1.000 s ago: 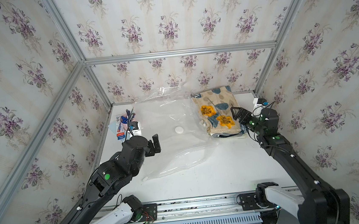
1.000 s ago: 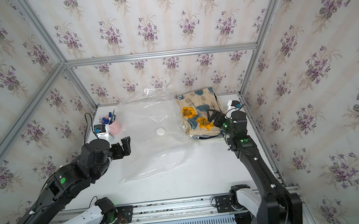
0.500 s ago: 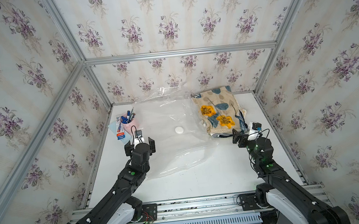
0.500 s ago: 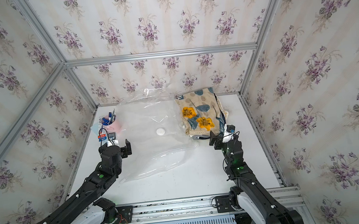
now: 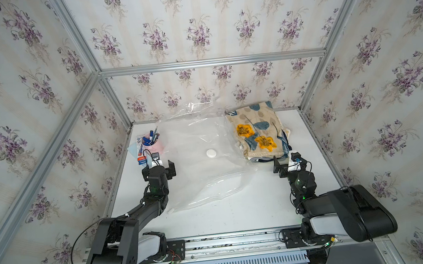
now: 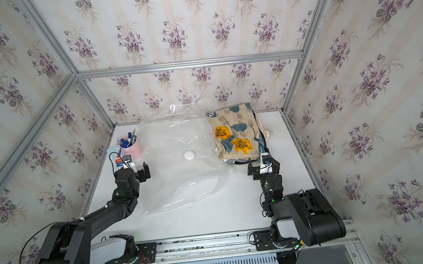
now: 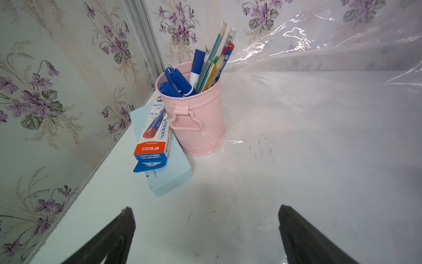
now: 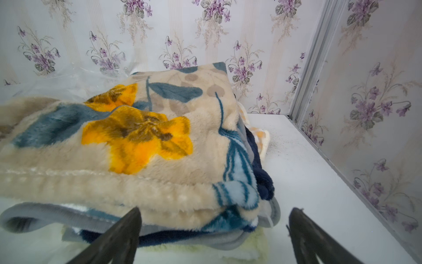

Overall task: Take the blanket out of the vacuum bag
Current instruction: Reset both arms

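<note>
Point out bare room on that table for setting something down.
Bare: the white table's front strip between the clear plastic vacuum bag and the metal rail. Crowded: the folded floral fleece blanket far right, the pink metal pencil bucket far left.

A robotics test cell is pictured: a white tabletop is enclosed by silver aluminium frame bars and panels papered in violet-flowered wallpaper, while two black jointed robot arms are mounted on a slotted metal rail along its near edge.
</note>
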`<move>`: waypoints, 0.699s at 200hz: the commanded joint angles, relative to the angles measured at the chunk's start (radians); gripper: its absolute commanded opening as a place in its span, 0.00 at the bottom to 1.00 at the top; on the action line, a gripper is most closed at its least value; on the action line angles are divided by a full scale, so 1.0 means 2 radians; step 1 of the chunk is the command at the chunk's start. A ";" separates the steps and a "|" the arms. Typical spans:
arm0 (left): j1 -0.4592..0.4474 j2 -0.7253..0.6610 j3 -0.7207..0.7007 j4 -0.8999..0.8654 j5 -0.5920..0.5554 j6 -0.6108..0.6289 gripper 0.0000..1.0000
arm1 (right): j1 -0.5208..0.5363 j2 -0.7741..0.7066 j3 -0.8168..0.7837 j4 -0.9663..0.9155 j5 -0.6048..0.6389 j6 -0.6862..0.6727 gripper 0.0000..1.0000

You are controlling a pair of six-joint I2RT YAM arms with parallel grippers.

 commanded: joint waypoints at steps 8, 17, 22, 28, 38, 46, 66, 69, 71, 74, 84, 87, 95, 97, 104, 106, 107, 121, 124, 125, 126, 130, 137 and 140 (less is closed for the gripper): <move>0.018 0.053 -0.013 0.112 0.065 -0.009 1.00 | -0.001 0.073 -0.021 0.190 0.028 -0.002 1.00; 0.018 0.060 -0.006 0.105 0.065 -0.009 1.00 | -0.002 0.087 -0.014 0.190 0.021 -0.006 1.00; 0.018 0.083 -0.006 0.121 0.064 -0.007 1.00 | -0.002 0.092 -0.009 0.191 0.021 -0.009 1.00; 0.018 0.093 -0.004 0.130 0.064 -0.005 1.00 | -0.001 0.092 -0.005 0.186 0.025 -0.009 1.00; 0.019 0.083 0.017 0.074 0.066 -0.011 1.00 | -0.002 0.087 -0.001 0.173 0.050 0.003 1.00; 0.021 0.089 0.028 0.059 0.072 -0.008 1.00 | -0.006 0.085 0.002 0.165 0.056 0.010 1.00; 0.021 0.102 0.072 -0.005 0.082 -0.005 1.00 | -0.013 0.072 0.022 0.111 0.052 0.019 1.00; 0.022 0.106 0.075 -0.005 0.083 -0.003 1.00 | -0.014 0.069 0.028 0.097 0.049 0.021 1.00; 0.023 0.108 0.074 -0.002 0.087 -0.002 1.00 | -0.016 0.067 0.031 0.086 0.047 0.022 1.00; 0.027 0.108 0.072 0.001 0.093 -0.004 1.00 | -0.018 0.066 0.039 0.070 0.040 0.022 1.00; 0.031 0.104 0.075 -0.010 0.100 -0.008 1.00 | -0.028 0.059 0.075 -0.008 0.001 0.023 1.00; 0.031 0.105 0.074 -0.008 0.100 -0.008 1.00 | -0.031 0.058 0.087 -0.034 -0.015 0.023 1.00; 0.030 0.104 0.073 -0.005 0.100 -0.008 1.00 | -0.052 0.054 0.109 -0.087 -0.055 0.033 1.00; 0.031 0.104 0.074 -0.006 0.101 -0.007 1.00 | -0.059 0.054 0.111 -0.090 -0.061 0.039 1.00; 0.031 0.104 0.074 -0.007 0.100 -0.007 1.00 | -0.074 0.058 0.112 -0.086 -0.086 0.050 1.00; 0.031 0.104 0.073 -0.006 0.100 -0.007 1.00 | -0.075 0.059 0.110 -0.082 -0.086 0.051 1.00; 0.030 0.105 0.073 -0.006 0.100 -0.007 1.00 | -0.075 0.060 0.110 -0.078 -0.086 0.050 1.00; 0.031 0.104 0.073 -0.007 0.100 -0.008 1.00 | -0.074 0.057 0.109 -0.083 -0.084 0.048 1.00; 0.031 0.104 0.073 -0.007 0.100 -0.008 1.00 | -0.074 0.057 0.109 -0.081 -0.084 0.048 1.00; 0.030 0.104 0.073 -0.007 0.100 -0.008 1.00 | -0.074 0.057 0.108 -0.080 -0.084 0.048 1.00; 0.030 0.104 0.073 -0.007 0.100 -0.007 1.00 | -0.074 0.058 0.108 -0.079 -0.084 0.048 1.00; 0.030 0.104 0.074 -0.007 0.100 -0.008 1.00 | -0.074 0.059 0.107 -0.076 -0.083 0.048 1.00; 0.030 0.104 0.074 -0.007 0.100 -0.007 1.00 | -0.074 0.058 0.107 -0.078 -0.083 0.048 1.00; 0.030 0.104 0.073 -0.007 0.100 -0.008 1.00 | -0.073 0.057 0.107 -0.079 -0.083 0.047 1.00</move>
